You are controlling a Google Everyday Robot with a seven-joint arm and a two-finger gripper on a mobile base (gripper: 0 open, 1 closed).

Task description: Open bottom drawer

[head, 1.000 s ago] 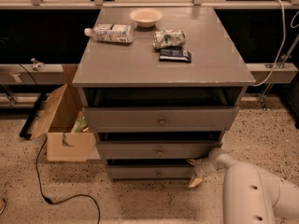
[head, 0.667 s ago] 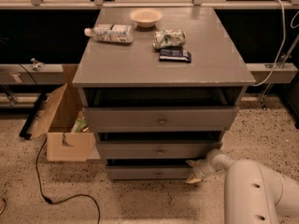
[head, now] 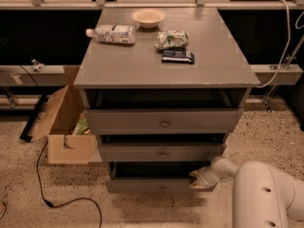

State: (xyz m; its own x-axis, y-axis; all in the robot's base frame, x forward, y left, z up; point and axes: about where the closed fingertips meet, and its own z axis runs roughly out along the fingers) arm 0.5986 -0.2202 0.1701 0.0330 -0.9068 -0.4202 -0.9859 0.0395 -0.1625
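Note:
The bottom drawer (head: 142,185) is the lowest grey front of the cabinet, with a small round knob (head: 162,188). It stands pulled out a little, with a dark gap above its front. My gripper (head: 195,179) is at the right end of that drawer, at its top edge, reaching in from my white arm (head: 266,194) at the lower right. Two wider grey drawers (head: 161,122) sit above it, each slightly pulled out.
On the cabinet top (head: 118,61) lie a plastic bottle (head: 110,33), a white bowl (head: 148,17), a snack bag (head: 172,39) and a dark packet (head: 177,56). An open cardboard box (head: 61,127) stands left of the cabinet. A black cable (head: 42,184) runs over the speckled floor.
The gripper has stayed at the right end of the bottom drawer; the arm has shifted very slightly. The bottom drawer is out further; the upper drawers look the same.

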